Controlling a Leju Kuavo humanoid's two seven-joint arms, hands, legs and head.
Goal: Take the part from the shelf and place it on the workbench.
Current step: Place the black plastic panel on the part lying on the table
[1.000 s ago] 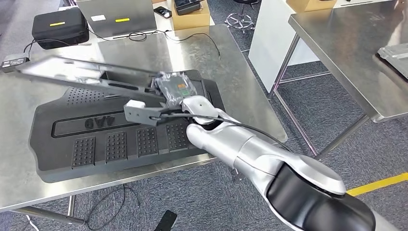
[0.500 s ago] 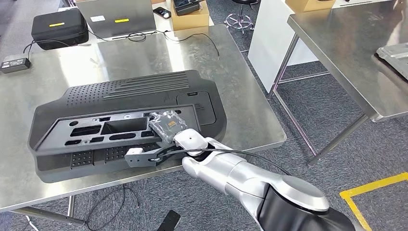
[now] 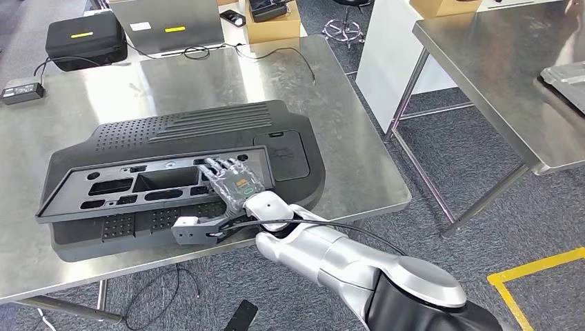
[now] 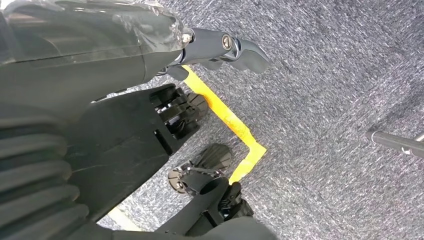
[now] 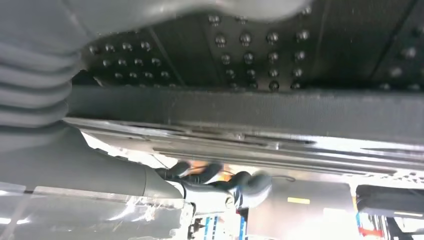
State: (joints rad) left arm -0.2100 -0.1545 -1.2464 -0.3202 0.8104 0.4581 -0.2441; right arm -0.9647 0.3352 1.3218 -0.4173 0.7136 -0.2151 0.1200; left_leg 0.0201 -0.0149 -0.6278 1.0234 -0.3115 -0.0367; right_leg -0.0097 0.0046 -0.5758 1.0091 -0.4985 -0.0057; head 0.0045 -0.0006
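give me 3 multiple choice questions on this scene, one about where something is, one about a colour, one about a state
1. Where does the black plastic part lie?
A. On the carpet floor
B. On the steel workbench
C. On a cardboard box

2. What colour is the tape line on the floor?
A. Yellow
B. Red
C. White

3. How is the right robot hand in the head view?
A. Clenched around a cable
B. Holding a laptop
C. Fingers spread, resting on the part

Answers:
1. B, the part sits flat on the workbench, over a larger black panel.
2. A, the tape shows yellow against the grey carpet.
3. C, the fingers lie fanned out over the part's top face, wrapped around nothing.
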